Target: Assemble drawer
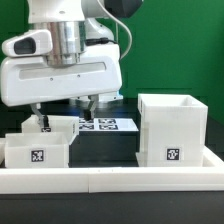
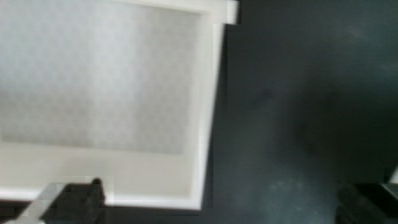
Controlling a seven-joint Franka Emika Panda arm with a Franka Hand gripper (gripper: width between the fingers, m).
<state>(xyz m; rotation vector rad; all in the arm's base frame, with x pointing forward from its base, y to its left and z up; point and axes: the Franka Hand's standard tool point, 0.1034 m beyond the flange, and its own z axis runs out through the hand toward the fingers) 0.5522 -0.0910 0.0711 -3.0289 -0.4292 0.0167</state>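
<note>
Gripper (image 1: 65,112) stands wide open on my feed, one finger (image 2: 75,200) over the inside of the small drawer (image 2: 107,90), the other outside its wall

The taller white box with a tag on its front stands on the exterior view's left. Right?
No. The exterior view shows the taller white box on its right; the lower white box is on the left. The front tag is correct.
</note>
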